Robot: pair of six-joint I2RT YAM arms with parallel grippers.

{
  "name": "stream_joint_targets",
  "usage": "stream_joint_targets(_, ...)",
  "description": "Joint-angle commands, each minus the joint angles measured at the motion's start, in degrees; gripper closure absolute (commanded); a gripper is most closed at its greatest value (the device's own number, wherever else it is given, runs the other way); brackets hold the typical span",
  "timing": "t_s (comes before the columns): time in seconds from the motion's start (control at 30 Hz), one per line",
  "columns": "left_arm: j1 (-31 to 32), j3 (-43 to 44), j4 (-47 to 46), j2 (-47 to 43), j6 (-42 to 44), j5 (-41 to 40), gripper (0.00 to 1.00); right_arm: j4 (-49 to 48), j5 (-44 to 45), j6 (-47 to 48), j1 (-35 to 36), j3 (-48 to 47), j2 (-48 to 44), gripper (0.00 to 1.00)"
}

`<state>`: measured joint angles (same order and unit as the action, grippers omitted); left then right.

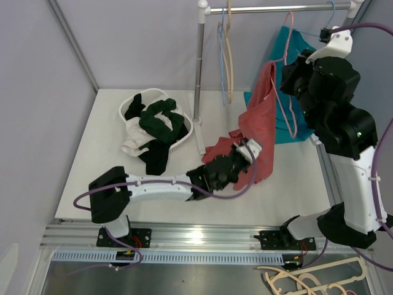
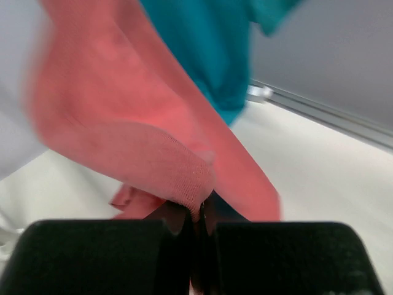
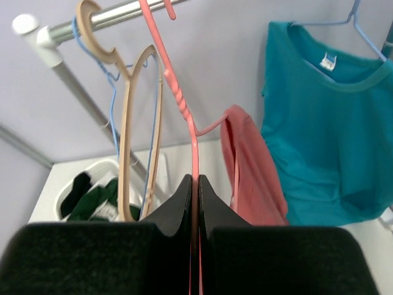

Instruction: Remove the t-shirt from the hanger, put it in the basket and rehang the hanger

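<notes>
The salmon-red t-shirt (image 1: 264,114) droops from one shoulder of a pink hanger (image 1: 291,31) down toward the table. My left gripper (image 1: 249,147) is shut on the shirt's lower hem; in the left wrist view a fold of red cloth (image 2: 141,153) is pinched between the jaws of that gripper (image 2: 201,212). My right gripper (image 1: 295,64) is raised near the rail, shut on the pink hanger's wire (image 3: 178,98), which runs up from between the jaws of the gripper (image 3: 196,181). The shirt (image 3: 249,172) hangs off the hanger's left arm.
A teal t-shirt (image 1: 287,46) on a blue hanger hangs behind the red one. Empty beige and blue hangers (image 1: 227,55) hang on the rail (image 3: 116,12), beside its upright pole (image 1: 199,74). A white basket (image 1: 131,106) of dark clothes sits at the back left.
</notes>
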<state>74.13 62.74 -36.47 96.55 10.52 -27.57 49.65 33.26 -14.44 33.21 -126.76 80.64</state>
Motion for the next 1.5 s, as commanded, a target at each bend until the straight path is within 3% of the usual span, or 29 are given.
stream_joint_targets(0.0, -4.86, 9.05, 8.41, -2.95, -5.26, 1.84, 0.99, 6.33, -6.88, -3.41, 0.27, -0.25, -4.08, 1.00)
stream_joint_targets(0.07, -6.01, 13.18, 8.60, -2.34, -2.80, 0.07, 0.99, 9.23, -8.11, -3.32, 0.45, 0.63, -5.14, 1.00)
stream_joint_targets(0.23, -9.61, 27.86, 27.81, 3.10, -9.97, 0.31, 0.99, 9.25, -7.59, -0.95, 0.54, 3.79, -8.21, 1.00)
stream_joint_targets(0.43, -8.56, 14.97, 21.97, -4.34, -13.68, 7.43, 0.99, 2.67, -7.07, 5.54, 0.45, 4.77, -4.98, 1.00)
stream_joint_targets(0.53, -7.43, 9.52, 24.94, -10.14, -14.57, 12.36, 0.99, -2.16, -7.41, 7.66, -0.42, 4.51, -2.07, 1.00)
stream_joint_targets(0.63, -4.79, 2.86, 22.42, -18.05, -11.32, 8.78, 0.99, -5.68, -14.68, 8.55, -4.02, 2.84, 0.83, 1.00)
stream_joint_targets(0.77, -5.48, 1.07, 23.19, -27.37, -7.90, 4.56, 0.99, -9.83, -20.50, 7.15, -9.38, 1.17, 4.34, 1.00)
stream_joint_targets(0.8, -5.75, 0.55, 22.76, -29.04, -5.28, 0.28, 0.99, -10.62, -21.38, 6.88, -10.35, 0.82, 5.05, 1.00)
stream_joint_targets(0.9, -8.29, -4.28, 15.49, -34.93, -1.22, -6.25, 0.99, -14.65, -24.73, 6.70, -12.99, -0.16, 7.25, 1.00)
stream_joint_targets(1.03, -15.93, -5.88, 15.55, -39.77, -1.65, -6.09, 0.99, -20.20, -27.01, 7.05, -14.31, -1.37, 9.27, 1.00)
stream_joint_targets(1.17, -23.21, 2.35, 16.51, -39.00, 3.18, -6.62, 0.99, -18.10, -29.03, 6.79, -14.67, -8.03, 14.87, 1.00)
stream_joint_targets(1.33, -32.02, 15.12, 19.68, -33.64, 0.55, 0.57, 0.99, -20.81, -30.70, 6.18, -14.93, -8.16, 17.27, 1.00)
stream_joint_targets(1.4, -35.08, 19.15, 20.03, -27.95, 0.64, 1.82, 0.99, -21.87, -31.49, 5.91, -15.19, -8.06, 18.58, 1.00)
stream_joint_targets(1.47, -36.59, 29.08, 18.81, -23.54, 2.12, 3.04, 0.99, -22.23, -32.20, 5.74, -15.28, -8.50, 19.81, 1.00)
